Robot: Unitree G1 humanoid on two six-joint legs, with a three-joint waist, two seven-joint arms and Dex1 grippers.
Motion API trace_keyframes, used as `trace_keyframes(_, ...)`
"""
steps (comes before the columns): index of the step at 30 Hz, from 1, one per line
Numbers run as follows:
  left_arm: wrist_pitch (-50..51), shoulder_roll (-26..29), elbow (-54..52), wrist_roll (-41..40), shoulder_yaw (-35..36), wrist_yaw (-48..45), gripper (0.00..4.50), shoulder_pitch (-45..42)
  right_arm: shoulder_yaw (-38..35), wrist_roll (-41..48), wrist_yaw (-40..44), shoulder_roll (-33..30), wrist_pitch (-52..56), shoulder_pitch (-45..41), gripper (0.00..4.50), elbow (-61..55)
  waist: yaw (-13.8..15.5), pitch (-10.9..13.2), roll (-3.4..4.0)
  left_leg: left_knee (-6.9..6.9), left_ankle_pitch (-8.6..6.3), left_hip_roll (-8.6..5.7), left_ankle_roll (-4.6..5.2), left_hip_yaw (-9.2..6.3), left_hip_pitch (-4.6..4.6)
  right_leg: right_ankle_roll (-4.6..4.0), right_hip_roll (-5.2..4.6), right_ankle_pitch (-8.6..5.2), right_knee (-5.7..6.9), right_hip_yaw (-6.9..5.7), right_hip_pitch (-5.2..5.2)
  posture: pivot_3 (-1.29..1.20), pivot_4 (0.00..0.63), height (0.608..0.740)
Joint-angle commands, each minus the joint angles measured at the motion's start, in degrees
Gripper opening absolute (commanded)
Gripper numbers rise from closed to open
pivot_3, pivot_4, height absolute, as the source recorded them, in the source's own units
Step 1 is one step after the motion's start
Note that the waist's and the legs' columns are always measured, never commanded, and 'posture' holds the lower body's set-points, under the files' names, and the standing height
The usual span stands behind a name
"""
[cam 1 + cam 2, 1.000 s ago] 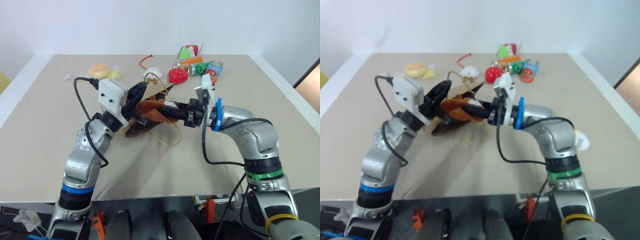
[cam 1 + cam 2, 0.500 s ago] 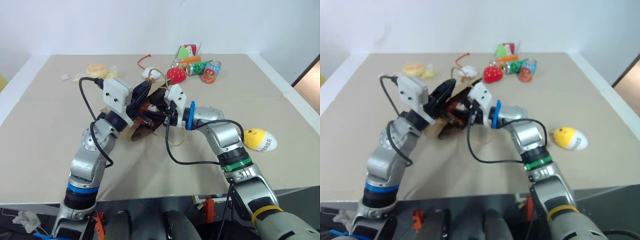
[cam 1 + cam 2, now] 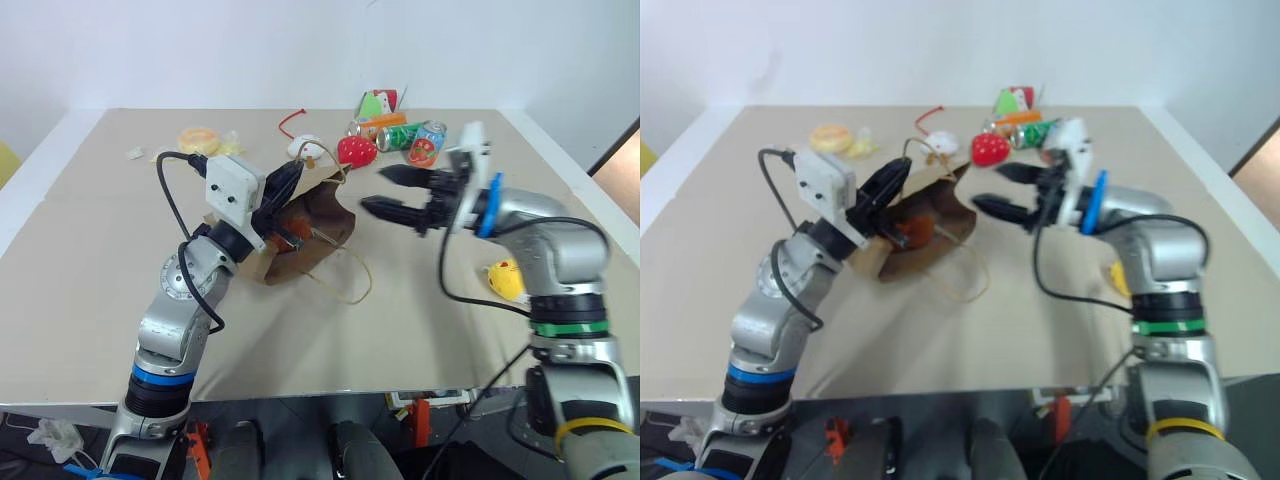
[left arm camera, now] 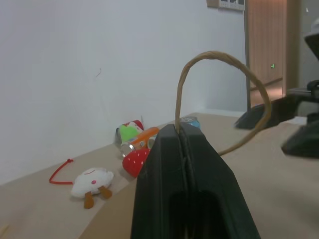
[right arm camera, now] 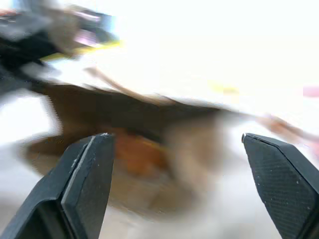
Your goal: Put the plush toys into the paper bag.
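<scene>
Beside the paper bag (image 3: pixel 312 228), the right gripper (image 3: pixel 392 192) has pulled out and now gapes empty; the brown toy (image 3: pixel 919 226) lies inside. Left gripper (image 4: pixel 180 130) pinches a cord handle (image 4: pixel 225 64). Yellow toy (image 3: pixel 505 279) lies near the right arm.

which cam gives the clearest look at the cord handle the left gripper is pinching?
Left wrist view: the cord handle arches up from between the shut fingers of the left gripper, sharp against the wall. The eye views show it small, by the paper bag mouth. The right wrist view shows the bag's opening, blurred.
</scene>
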Motion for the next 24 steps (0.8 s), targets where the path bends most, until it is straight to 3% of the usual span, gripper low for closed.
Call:
trace_keyframes(1, -0.8, 0.5, -1.4, -0.1, 0.4, -0.6, 0.00, -0.5, -6.1, -5.4, -4.2, -7.4, -6.6, 4.4, 4.42, 6.7, 0.4, 0.0, 0.00, 0.00, 0.00, -0.03, 0.00, -0.01, 0.00, 0.00, -0.02, -0.02, 0.00, 0.00, 0.03, 0.00, 0.150, 0.740)
trace_keyframes(7, -0.8, -0.2, -1.4, 0.0, 0.0, -0.7, 0.00, -0.3, -12.2, -6.0, -2.6, -16.0, -8.4, 15.9, 4.42, 10.5, -0.2, 0.0, 0.04, -0.02, -0.05, -0.07, 0.08, 0.17, 0.05, 0.13, -0.05, -0.06, 0.00, 0.21, -0.02, 0.00, 0.150, 0.740)
trace_keyframes(17, -1.2, -0.8, -0.2, 0.3, -0.8, -1.2, 0.00, -0.8, -11.1, -7.5, -4.6, -12.8, -7.7, 24.3, 4.42, 12.3, -0.4, 0.0, 0.04, 0.18, 0.00, -0.12, 0.08, 0.23, 0.27, 0.29, 0.01, 0.06, 0.01, 0.46, 0.10, 0.00, 0.150, 0.740)
trace_keyframes(20, -1.5, -0.8, 0.6, 0.5, -0.9, -1.3, 0.00, -1.6, -10.4, -9.4, -6.8, -12.5, -8.8, 23.4, 3.69, 15.8, -0.4, 0.0, 0.04, 0.31, 0.01, -0.15, 0.08, 0.25, 0.27, 0.34, 0.01, 0.09, 0.00, 0.54, 0.11, 0.00, 0.150, 0.740)
trace_keyframes(24, -1.8, -0.8, 1.2, 0.5, -0.9, -1.4, 0.00, -2.1, -9.4, -10.7, -5.6, -13.1, -10.9, 24.1, 1.89, 17.4, -0.4, 0.0, 0.03, 0.35, 0.03, -0.18, 0.11, 0.25, 0.25, 0.37, 0.01, 0.11, 0.00, 0.56, 0.15, 0.00, 0.150, 0.740)
